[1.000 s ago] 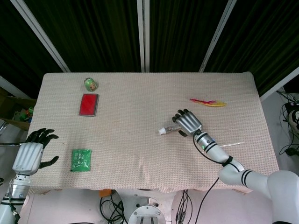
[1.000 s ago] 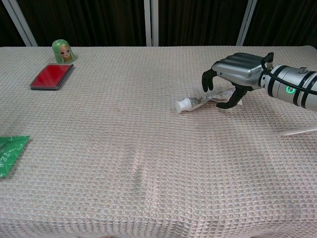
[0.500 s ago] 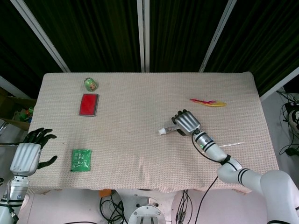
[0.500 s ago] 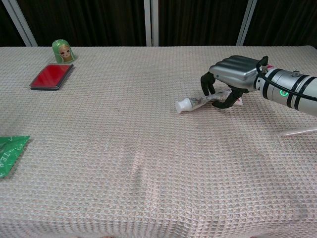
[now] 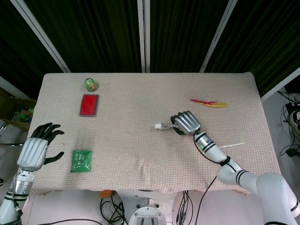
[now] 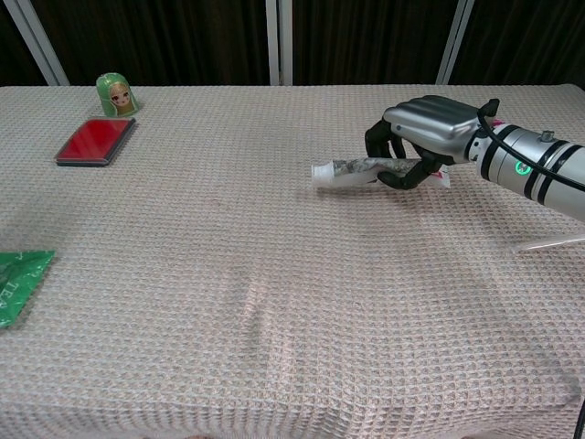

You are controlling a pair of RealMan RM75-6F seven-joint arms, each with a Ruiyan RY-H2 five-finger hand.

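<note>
Dark curtains with pale uprights close off the far side, and a waffle-weave cloth covers the table (image 6: 274, 302).

Taking the tube (image 6: 352, 170) as the landmark: nearest the robot and far to the tube's left, the left hand (image 5: 33, 151) hangs off the table edge, fingers spread, holding nothing. Just beside that hand lies a green packet (image 5: 81, 160); its print is too small to read. A thin white stick (image 5: 232, 146) lies nearer than the tube, off to its right.

The right hand (image 6: 422, 137) grips the tube around its middle, fingers (image 6: 377, 142) curled over the top and the thumb underneath. The tube looks lifted just off the cloth, roughly level, with its white cap (image 6: 320, 174) pointing left. There is dark print along its body, but I cannot read any brand.

The grip sits near the middle, with the flat end sticking out past the hand, so the heavier cap end could sag or the tube could swivel and slip out. A hard squeeze might also crease the body.

Beyond the tube to its right lies a red-and-yellow feather (image 5: 209, 102). Farther off to its left sit a red flat case (image 6: 95, 141) and a green-haired figurine (image 6: 115, 93).
</note>
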